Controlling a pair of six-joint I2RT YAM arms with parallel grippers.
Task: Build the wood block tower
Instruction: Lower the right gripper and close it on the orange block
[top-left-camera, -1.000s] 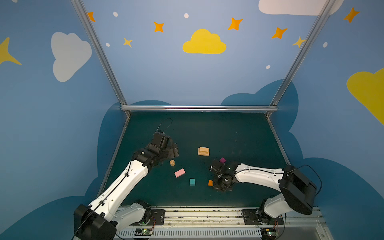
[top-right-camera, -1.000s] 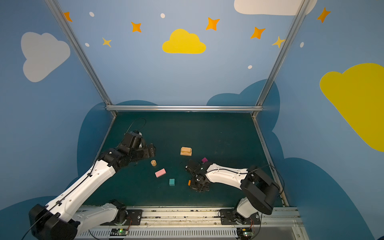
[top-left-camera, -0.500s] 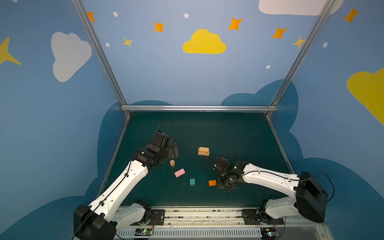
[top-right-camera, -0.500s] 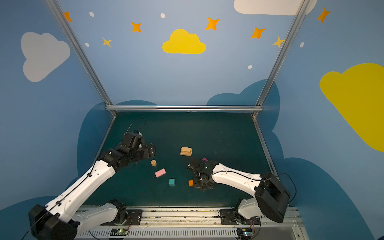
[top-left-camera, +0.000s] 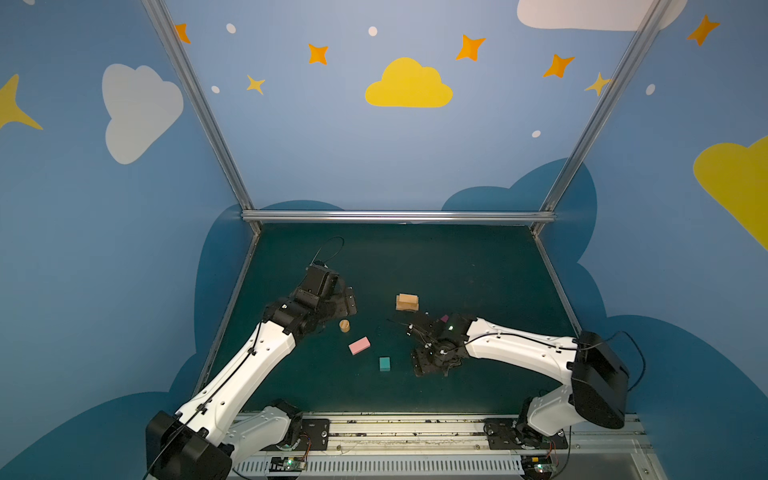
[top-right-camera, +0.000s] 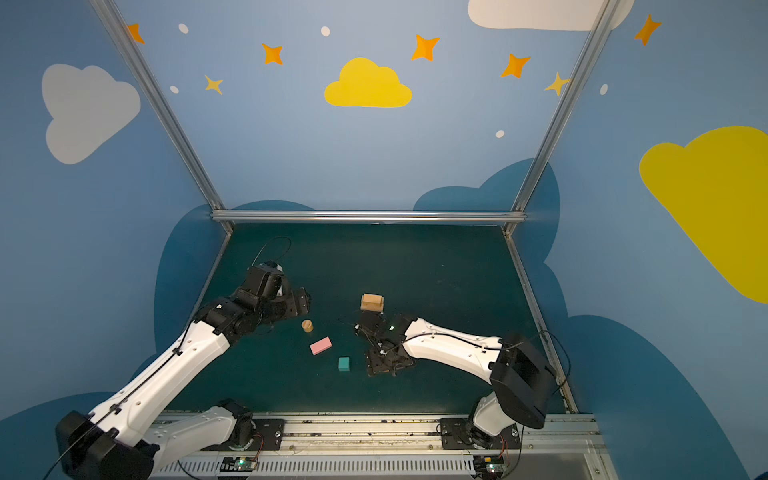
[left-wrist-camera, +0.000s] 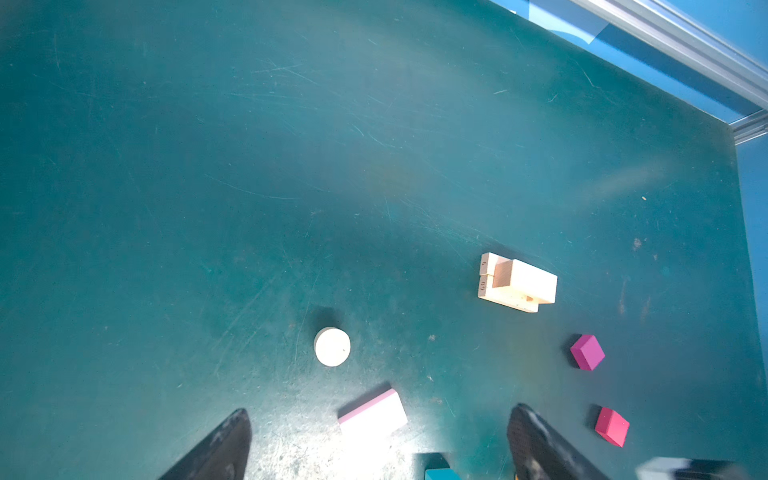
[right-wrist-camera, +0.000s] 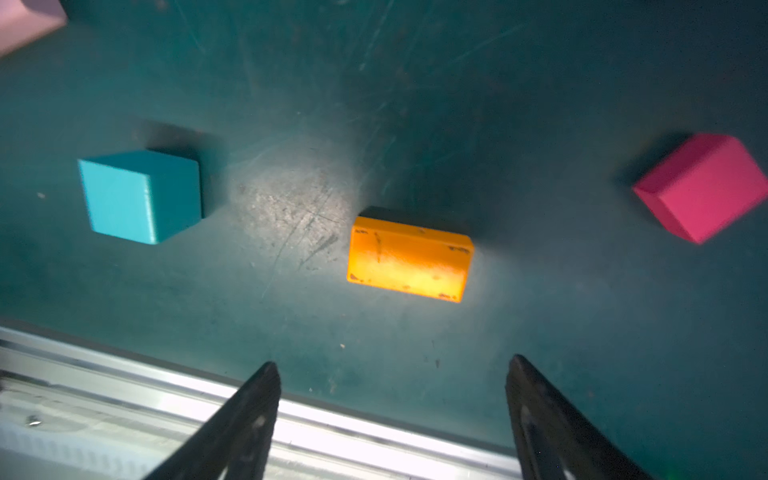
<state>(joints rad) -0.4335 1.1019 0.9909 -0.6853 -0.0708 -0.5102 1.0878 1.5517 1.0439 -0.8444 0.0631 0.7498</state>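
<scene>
In both top views the tower so far is a low tan stack (top-left-camera: 407, 302) near the middle of the mat (top-left-camera: 415, 257). With that stack as dial centre, the tan cylinder (top-left-camera: 344, 326) lies at eight o'clock, the pink oblong (top-left-camera: 359, 345) between seven and eight, the teal cube (top-left-camera: 385, 363) just past six and the magenta cube (top-left-camera: 444, 318) at four. The left gripper (top-left-camera: 349, 301) hovers at nine o'clock. The right gripper (top-left-camera: 430, 370) sits low near five o'clock and hides whatever lies under it.

The left wrist view shows its fingers (left-wrist-camera: 224, 449) spread wide with nothing between them. The red cube (left-wrist-camera: 611, 427) lies near the magenta one.

In the right wrist view the fingers (right-wrist-camera: 249, 428) stand wide apart and empty. The orange oblong (right-wrist-camera: 409, 264) lies flat on the mat just beyond the tips, between the teal and red cubes and clear of both.

The step looks like a pick of the orange oblong. It likely goes best if the gripper centres over the block, squares the pads to two opposite faces, comes right down to the mat and closes evenly. It should then lift straight up and set the block flush on the stack without nudging it
</scene>
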